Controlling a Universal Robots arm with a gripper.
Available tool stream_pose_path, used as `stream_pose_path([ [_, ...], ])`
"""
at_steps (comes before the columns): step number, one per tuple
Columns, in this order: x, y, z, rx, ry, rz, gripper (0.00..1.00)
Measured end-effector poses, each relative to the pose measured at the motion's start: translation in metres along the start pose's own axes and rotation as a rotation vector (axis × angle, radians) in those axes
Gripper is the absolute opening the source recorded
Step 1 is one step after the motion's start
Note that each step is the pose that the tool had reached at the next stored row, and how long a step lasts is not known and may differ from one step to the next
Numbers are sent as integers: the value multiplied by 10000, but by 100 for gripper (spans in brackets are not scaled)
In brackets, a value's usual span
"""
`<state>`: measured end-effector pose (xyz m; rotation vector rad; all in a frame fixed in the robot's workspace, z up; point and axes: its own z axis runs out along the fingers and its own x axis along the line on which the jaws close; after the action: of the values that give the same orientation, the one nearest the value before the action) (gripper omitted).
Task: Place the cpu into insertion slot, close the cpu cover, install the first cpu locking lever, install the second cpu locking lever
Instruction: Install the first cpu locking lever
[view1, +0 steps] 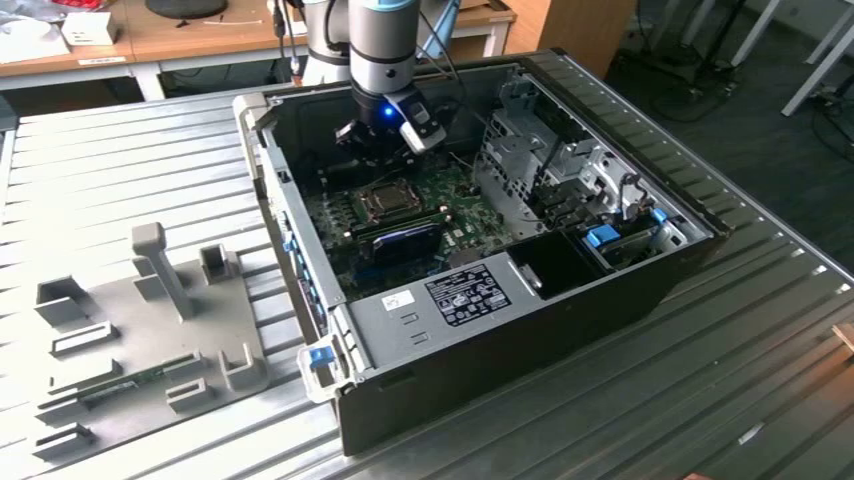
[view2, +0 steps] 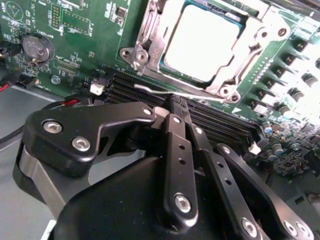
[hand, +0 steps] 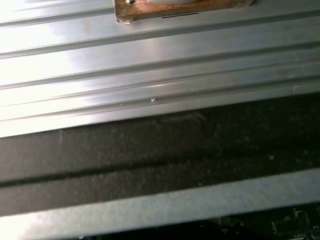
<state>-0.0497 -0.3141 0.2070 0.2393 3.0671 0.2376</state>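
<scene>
Though partly cut off, cpu within cpu cover, past gripper.

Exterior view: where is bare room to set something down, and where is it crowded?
Free: the ribbed table on the exterior view's right of the computer case, and the stretch between the grey fixture tray and the wooden desk. Crowded: inside the case, where the gripper hangs over the motherboard.

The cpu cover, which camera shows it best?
The second wrist view: the cpu cover lies close up, flat around the cpu. The exterior view has it small; the first wrist view faces the ribbed table.
</scene>
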Motion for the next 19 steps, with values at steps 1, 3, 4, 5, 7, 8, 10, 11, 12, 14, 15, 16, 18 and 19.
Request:
stream_pose_path([
  [1,0,2,-9,0,0,0,10],
  [3,-1,4,-27,1,0,0,10],
  [4,-1,5,-32,1,0,0,10],
  [5,-2,6,-33,-2,-1,0,10],
  [7,2,5,-33,-2,-6,-1,10],
  [8,10,3,-34,-3,-17,-3,10],
  [10,33,-1,-33,-6,-36,-6,10],
  [11,46,-3,-34,-7,-43,-7,10],
  [12,58,-4,-34,-7,-51,-8,10],
  [14,78,-8,-33,-11,-64,-9,10],
  [15,88,-9,-35,-9,-69,-10,10],
  [16,88,-9,-35,-10,-70,-12,10],
  [18,90,-9,-35,-12,-72,-11,10],
  [19,91,-10,-40,-9,-70,-11,10],
])
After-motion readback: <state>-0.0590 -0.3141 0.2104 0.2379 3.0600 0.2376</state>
